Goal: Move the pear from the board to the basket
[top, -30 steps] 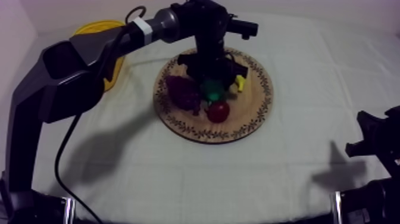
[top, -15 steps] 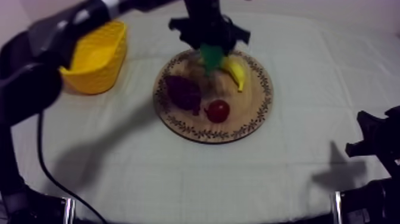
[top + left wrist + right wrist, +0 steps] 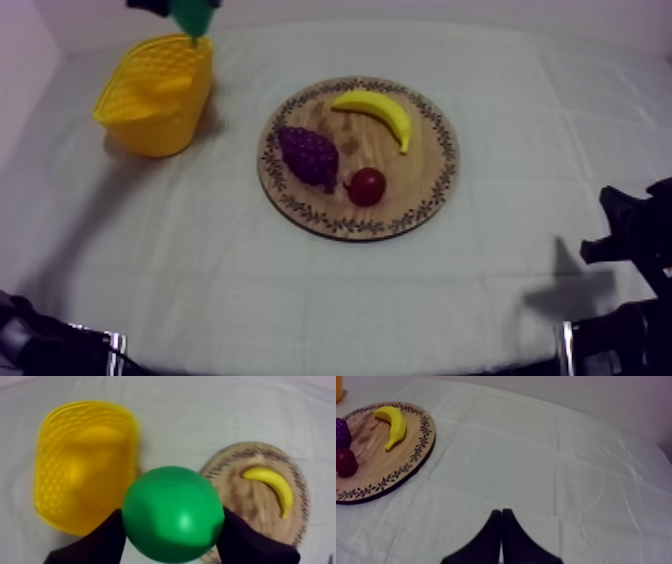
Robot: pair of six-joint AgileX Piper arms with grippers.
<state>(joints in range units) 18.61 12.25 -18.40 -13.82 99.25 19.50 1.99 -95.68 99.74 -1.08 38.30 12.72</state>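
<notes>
The left hand (image 3: 172, 528) is clamping the pear (image 3: 172, 508) near the rim of the yellow basket (image 3: 52, 503), so centring over the opening and lowering before releasing is looking wisest

Dim purplish light, soft shadows, perhaps overhead.
</notes>
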